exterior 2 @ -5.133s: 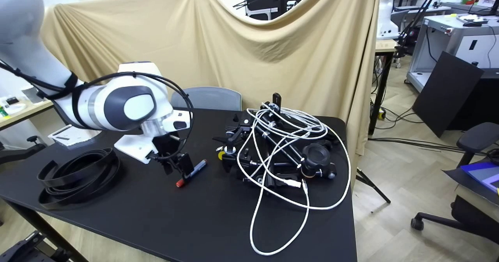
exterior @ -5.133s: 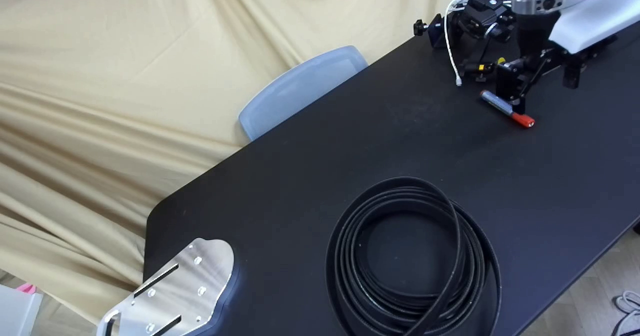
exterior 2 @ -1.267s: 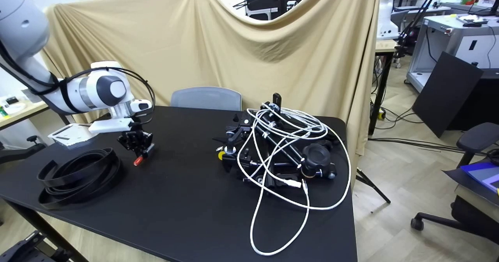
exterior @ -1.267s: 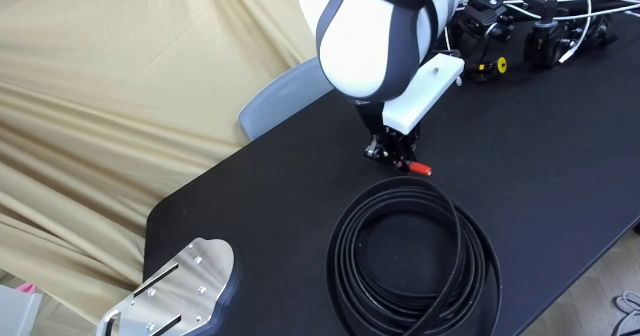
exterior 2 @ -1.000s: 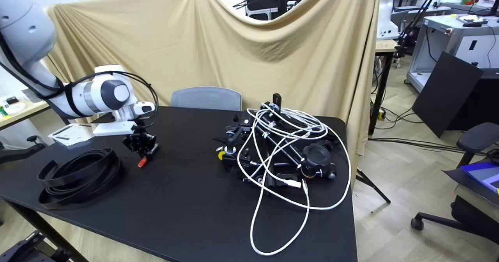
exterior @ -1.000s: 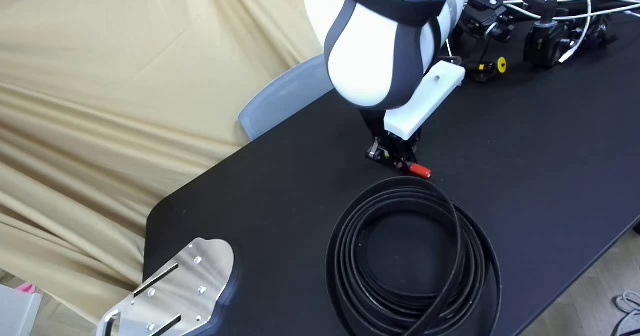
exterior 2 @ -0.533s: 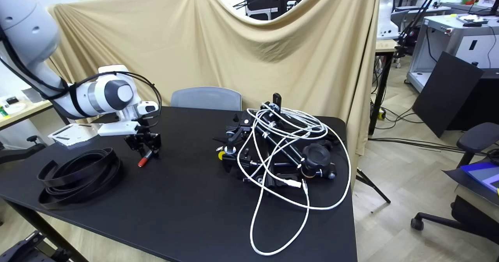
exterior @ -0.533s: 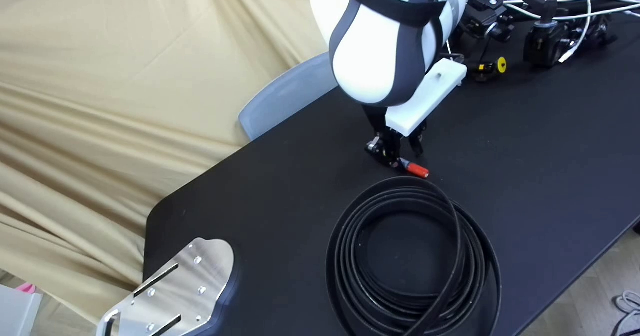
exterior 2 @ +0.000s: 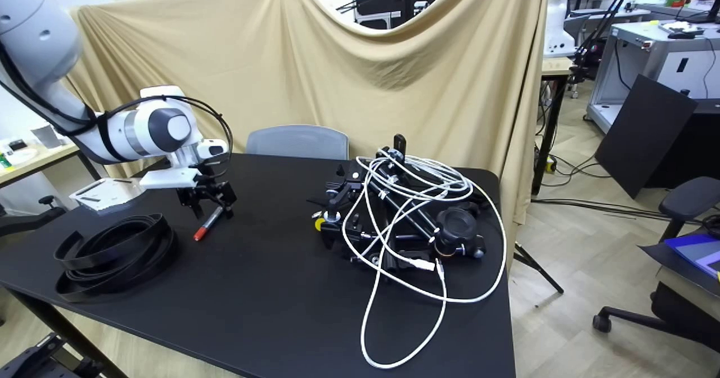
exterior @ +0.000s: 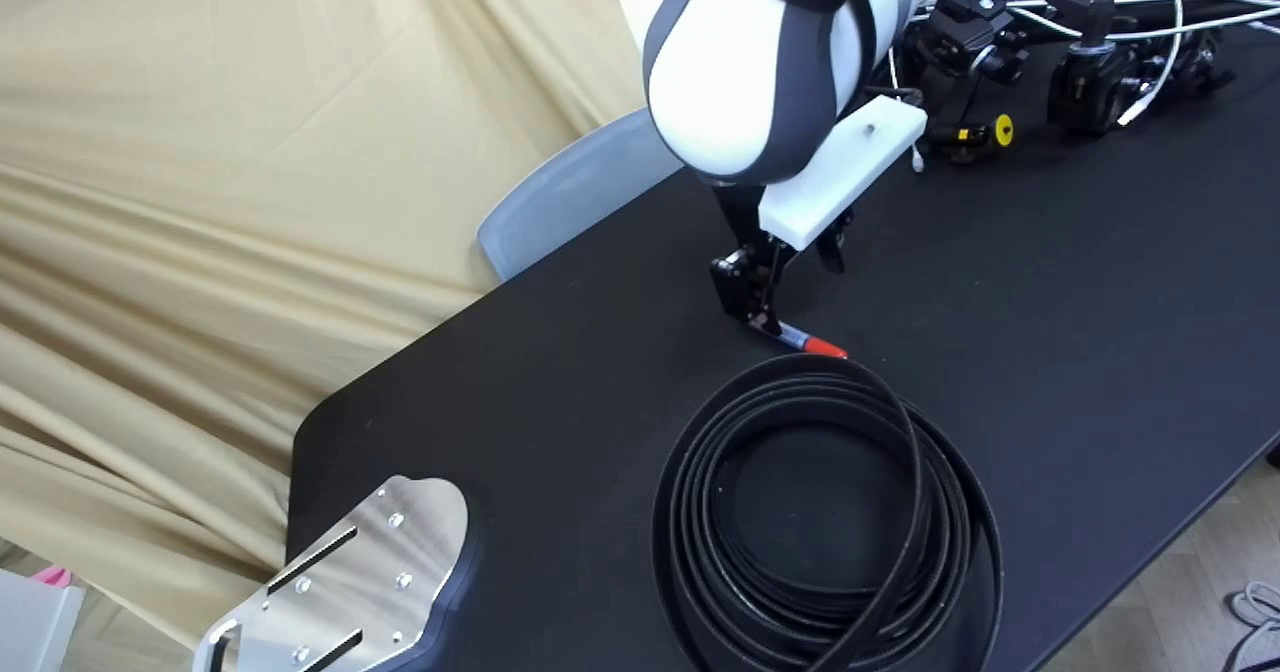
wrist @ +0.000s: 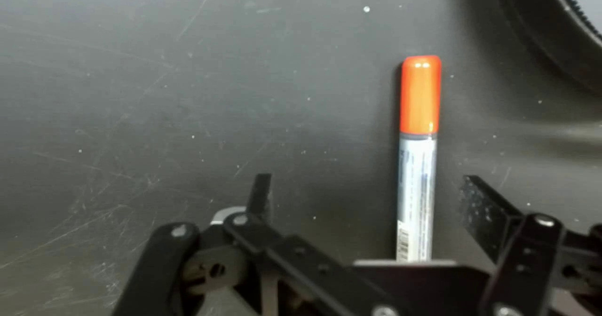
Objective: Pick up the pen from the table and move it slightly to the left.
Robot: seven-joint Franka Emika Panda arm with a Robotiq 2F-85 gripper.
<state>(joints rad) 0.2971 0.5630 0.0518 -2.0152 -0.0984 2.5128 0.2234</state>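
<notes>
– Under the hand [wrist: 367, 180], what's up?
– Pen [wrist: 418, 165], lying on the counter [wrist: 188, 95], red end to 12 o'clock in wrist view. Hand's spread wide astride it, gripping nothing.
– Done?
– Prob.: pen's down, just the retreat to do IMO.
– Clearance?
– Black coil [wrist: 541, 29] nr, 2 o'clock, not touching.
– Arm [exterior 2: 152, 133]?
– Up at 10 o'clock in an exterior view, hand aimed down.

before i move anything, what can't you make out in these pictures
Barrel end of the pen: hidden by the gripper in the wrist view.
Small print on its barrel: too blurred to read in the wrist view.
Much of the black coil: cut off by the wrist view's top right corner.
Rest of the metal plate: cut off by the bottom edge in an exterior view.
Lower part of the chair: hidden by the table.
</notes>
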